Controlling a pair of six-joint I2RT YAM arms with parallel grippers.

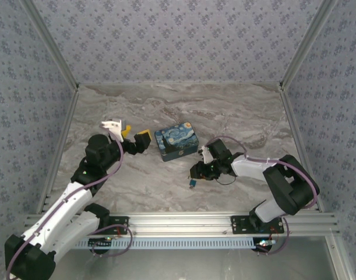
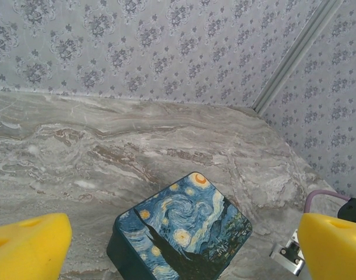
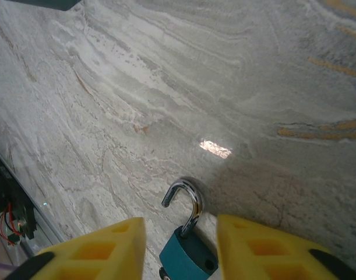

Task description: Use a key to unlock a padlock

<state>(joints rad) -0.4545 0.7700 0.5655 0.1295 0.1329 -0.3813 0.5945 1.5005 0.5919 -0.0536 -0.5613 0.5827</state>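
The tiny teal padlock (image 3: 188, 256) lies on the marble table (image 3: 166, 87). Its silvery shackle (image 3: 186, 201) is swung out of the body, with the free end clear. My right gripper (image 3: 180, 248) is open and low over the table, its yellow fingers (image 3: 96, 251) on either side of the lock body. A small dark bit at the body's lower edge may be the key; I cannot tell. From above, the padlock (image 1: 192, 184) is a small speck just in front of the right gripper (image 1: 198, 172). My left gripper (image 1: 135, 135) is open and empty, held above the table.
A starry-night painted tin box (image 1: 176, 142) stands mid-table between the two arms; in the left wrist view the box (image 2: 183, 239) lies between and beyond the wide-spread yellow fingers (image 2: 26, 248). Aluminium frame rails and wallpapered walls (image 1: 178, 35) bound the table.
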